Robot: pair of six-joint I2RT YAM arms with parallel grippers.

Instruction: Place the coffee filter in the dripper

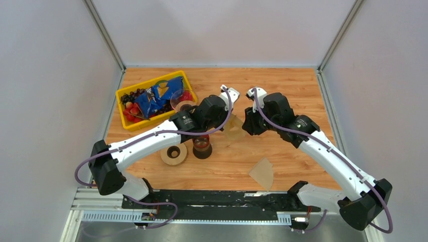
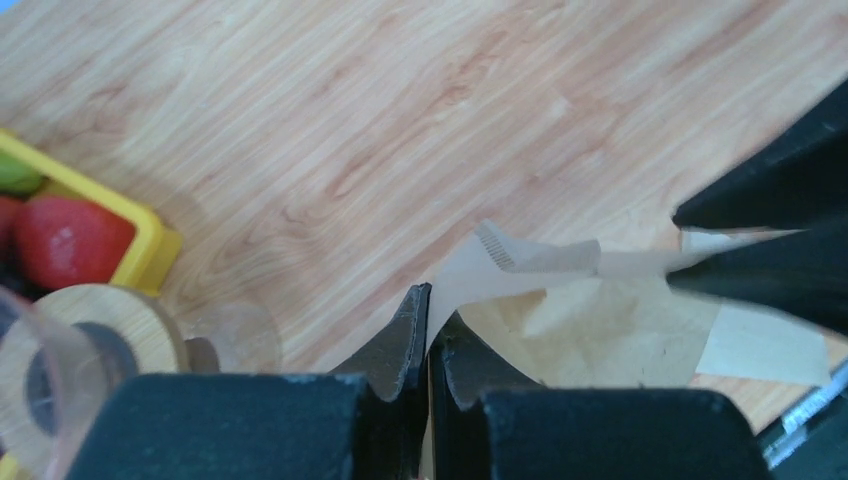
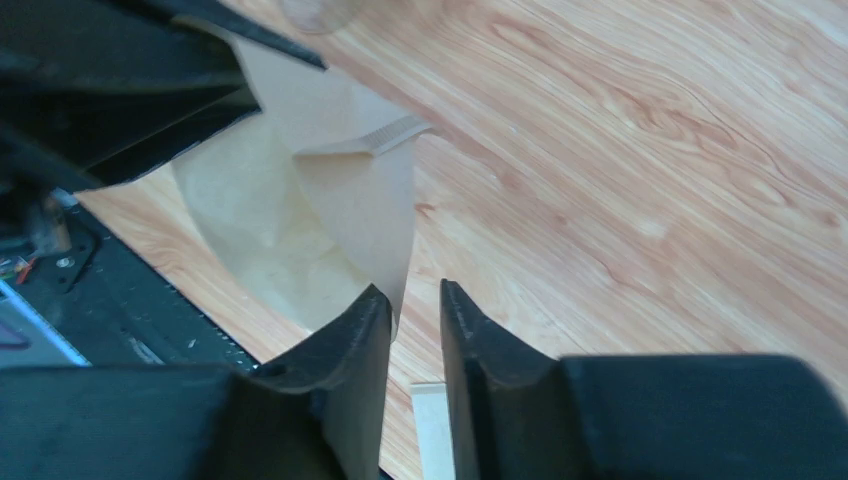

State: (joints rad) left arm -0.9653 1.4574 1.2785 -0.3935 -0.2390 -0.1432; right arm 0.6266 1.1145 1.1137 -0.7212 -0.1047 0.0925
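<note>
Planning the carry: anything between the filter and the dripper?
Nothing visible. The left gripper pinches the filter, and only bare table lies between it and the dripper beside the yellow bin. The right gripper sits at the filter's other edge.

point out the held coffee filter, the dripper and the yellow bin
coffee filter (image 2: pixel 600 330): left wrist view, its paper wall
dripper (image 2: pixel 120 315): left wrist view, its wooden collar
yellow bin (image 1: pixel 151 121): top external view, its near wall
</note>
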